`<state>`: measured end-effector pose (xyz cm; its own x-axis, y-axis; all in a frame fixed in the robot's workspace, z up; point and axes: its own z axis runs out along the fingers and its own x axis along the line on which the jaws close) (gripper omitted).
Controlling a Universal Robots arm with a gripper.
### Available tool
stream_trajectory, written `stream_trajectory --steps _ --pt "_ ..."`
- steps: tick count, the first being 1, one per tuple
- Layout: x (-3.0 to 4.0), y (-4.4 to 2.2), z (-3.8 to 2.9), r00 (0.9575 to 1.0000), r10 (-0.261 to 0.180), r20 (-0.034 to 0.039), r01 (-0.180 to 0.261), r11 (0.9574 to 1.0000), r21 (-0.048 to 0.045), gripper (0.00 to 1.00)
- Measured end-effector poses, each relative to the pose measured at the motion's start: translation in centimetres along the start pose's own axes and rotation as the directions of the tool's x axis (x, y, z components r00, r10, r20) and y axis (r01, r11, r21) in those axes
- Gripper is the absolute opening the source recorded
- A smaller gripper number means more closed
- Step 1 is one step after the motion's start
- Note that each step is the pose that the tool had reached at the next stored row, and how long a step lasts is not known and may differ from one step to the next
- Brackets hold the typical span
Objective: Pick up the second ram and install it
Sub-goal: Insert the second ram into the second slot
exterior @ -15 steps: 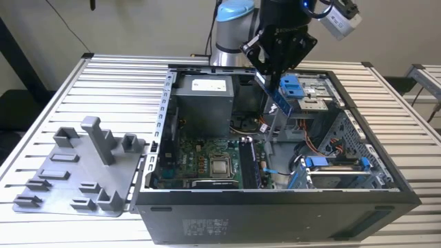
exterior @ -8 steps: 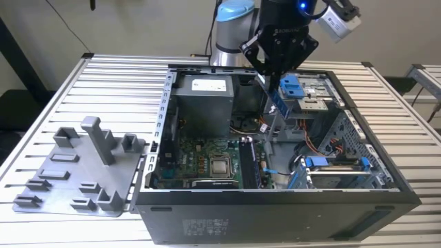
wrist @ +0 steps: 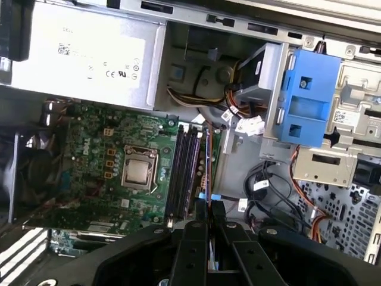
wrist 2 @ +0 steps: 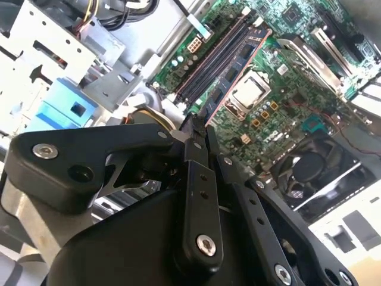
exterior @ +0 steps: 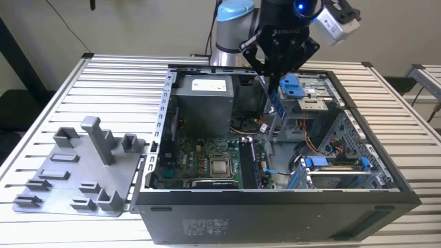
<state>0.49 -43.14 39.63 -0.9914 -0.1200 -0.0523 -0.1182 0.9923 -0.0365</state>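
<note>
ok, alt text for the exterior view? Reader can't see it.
The arm's end effector grips the second ram, held upright and edge-on over the open computer case, whose motherboard is exposed. The case sits on a slatted metal table, with a grey parts fixture beside it at the exterior view's left.
</note>
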Motion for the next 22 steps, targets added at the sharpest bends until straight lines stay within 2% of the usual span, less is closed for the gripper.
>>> stream_trajectory --steps 6,13,17,19,22 --pt "0.01 -0.12 0.06 0.9979 0.065 -0.0045 -0.065 0.9979 0.0033 0.14" --pt "0.04 -0.24 0.13 0.9902 0.14 -0.0089 -0.14 0.9902 0.0075 0.14" --pt "0.03 -0.3 0.16 0.9892 0.146 -0.0131 -0.146 0.9893 0.0077 0.14" --pt "0.01 -0.33 0.16 0.9891 0.146 -0.0217 -0.146 0.9893 0.0081 0.14" --pt "0.0 -0.39 0.17 0.989 0.146 -0.0234 -0.146 0.9893 0.007 0.14"
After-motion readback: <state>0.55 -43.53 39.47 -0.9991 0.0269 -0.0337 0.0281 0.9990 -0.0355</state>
